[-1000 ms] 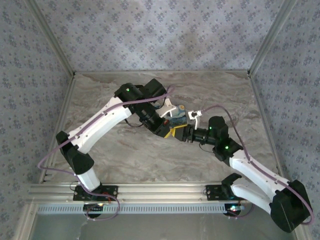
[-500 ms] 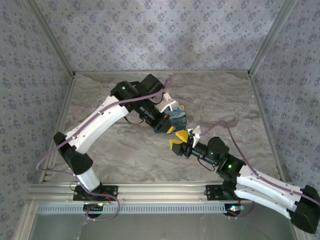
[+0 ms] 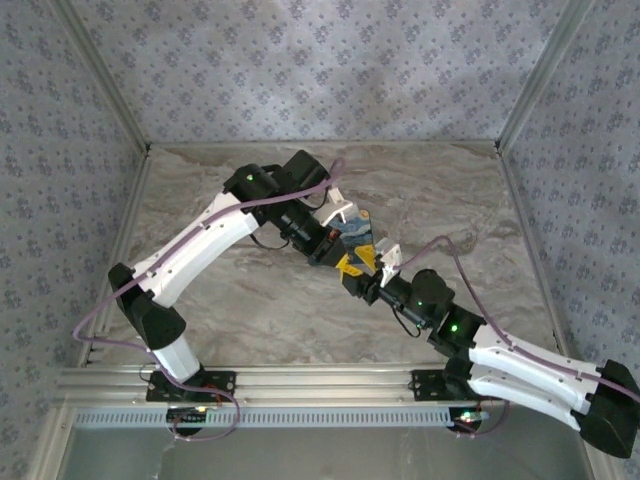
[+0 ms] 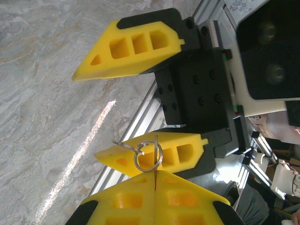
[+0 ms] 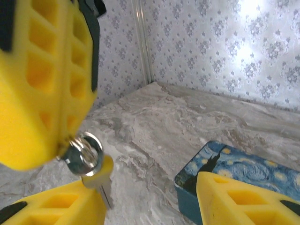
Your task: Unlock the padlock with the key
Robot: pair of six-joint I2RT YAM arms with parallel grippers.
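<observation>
Key (image 5: 103, 171) hanging from its ring (image 5: 84, 152) at mid-table, one gripper facing the other.
Over the marble table (image 3: 240, 300) the left gripper (image 4: 154, 180) reaches in from the far left, its yellow fingers pressed together on the ring. The right gripper (image 4: 84, 117) faces it from the near right, fingers spread, one close under the key. A blue starry-patterned box (image 5: 234, 164) lies just beside them.

Marble-patterned tabletop (image 3: 250, 300), grey-beige with pale veining, enclosed on three sides by walls (image 3: 320, 70) papered in a small blue-grey floral repeat. Aluminium posts (image 3: 104, 75) rise at the rear corners; an aluminium rail (image 3: 320, 378) borders the near edge. A bright streak of light (image 4: 79, 159) crosses the tabletop, and glare (image 5: 253, 11) whitens a patch of wallpaper
</observation>
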